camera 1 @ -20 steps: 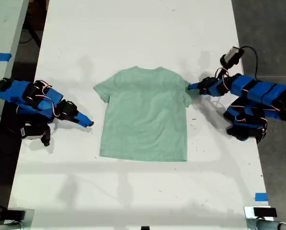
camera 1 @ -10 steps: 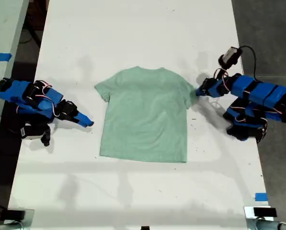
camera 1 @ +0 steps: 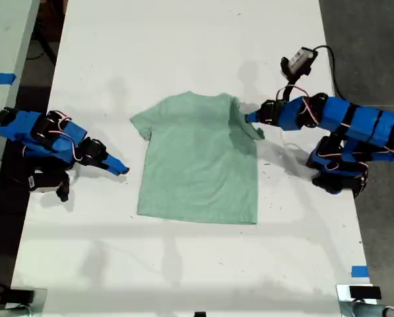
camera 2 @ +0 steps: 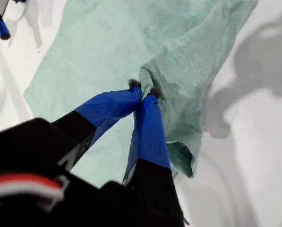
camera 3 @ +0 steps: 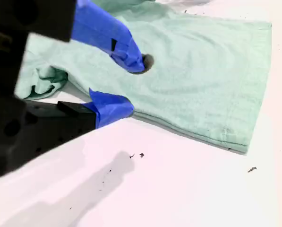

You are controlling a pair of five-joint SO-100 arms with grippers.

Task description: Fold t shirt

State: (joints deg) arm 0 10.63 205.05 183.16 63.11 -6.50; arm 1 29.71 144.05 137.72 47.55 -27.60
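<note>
The t shirt (camera 1: 198, 158) lies spread on the white tabletop (camera 1: 183, 59), roughly in the middle between the two blue arms, with its round neck toward the far edge of the tabletop in the exterior view and its hem toward the near edge. Most of it lies flat, but the sleeve on the exterior view's right is bunched and pulled inward over the shoulder, leaving a dark crease beside it. My first gripper (camera 2: 141, 96) reaches in from the exterior view's right, and its blue fingers (camera 2: 148, 124) are pressed together with a fold of that sleeve's cloth pinched between their tips; in the first wrist view the fabric rises in a small peak at the tips and hangs in loose wrinkles below them. My second gripper (camera 3: 126, 85) sits at the exterior view's left, near the other sleeve but apart from it in the exterior view. Its fingers (camera 3: 113, 40) stand apart with a clear gap and hold nothing; the upper one shows in front of the cloth in the second wrist view, and the lower one lies close to the bare tabletop just beside the shirt's side edge. A small camera on a cable (camera 1: 299, 63) stands above the first arm.
</note>
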